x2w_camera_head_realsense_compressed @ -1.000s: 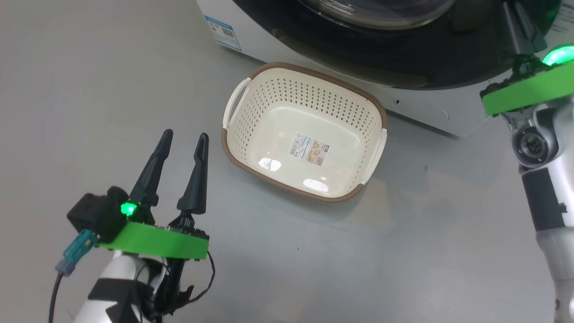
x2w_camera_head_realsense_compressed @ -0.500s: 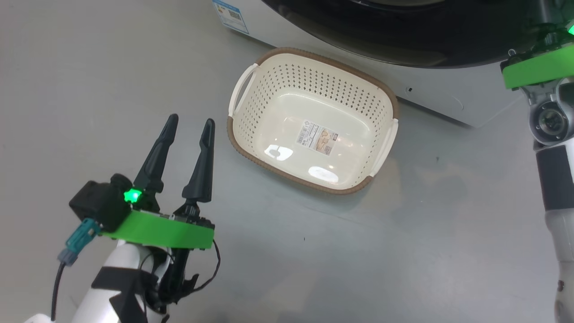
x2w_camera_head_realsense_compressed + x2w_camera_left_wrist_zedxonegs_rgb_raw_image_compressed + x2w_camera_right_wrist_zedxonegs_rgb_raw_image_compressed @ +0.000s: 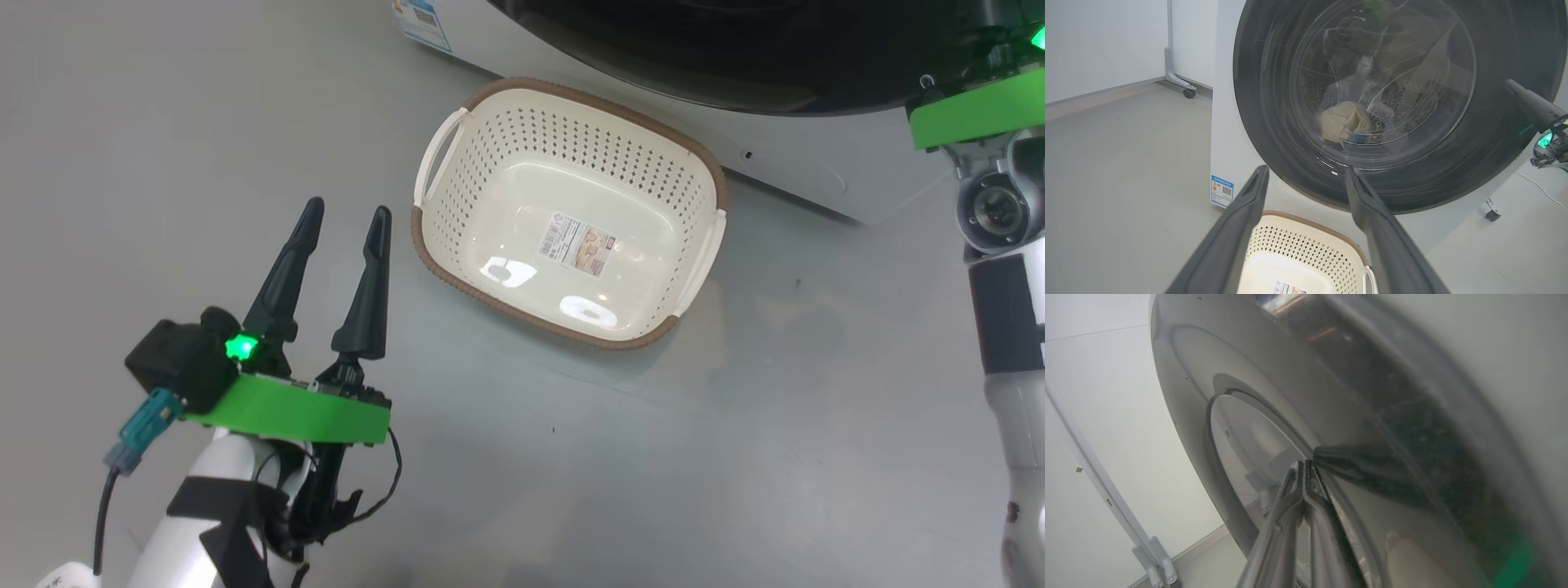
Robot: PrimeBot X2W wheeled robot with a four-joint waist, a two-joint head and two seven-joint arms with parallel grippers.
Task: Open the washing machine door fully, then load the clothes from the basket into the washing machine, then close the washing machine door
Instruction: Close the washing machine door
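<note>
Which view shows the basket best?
The head view: the whole basket, rim, both handles, bottom label, nothing inside. The left wrist view catches part of its perforated wall between the left gripper's fingers; the right wrist view faces the washing machine door.

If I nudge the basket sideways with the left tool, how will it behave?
Probably light: the basket is empty and looks like thin perforated plastic. It would likely slide rather than tip, since it sits low and wide on the smooth floor. Its walls may flex somewhat if squeezed.
</note>
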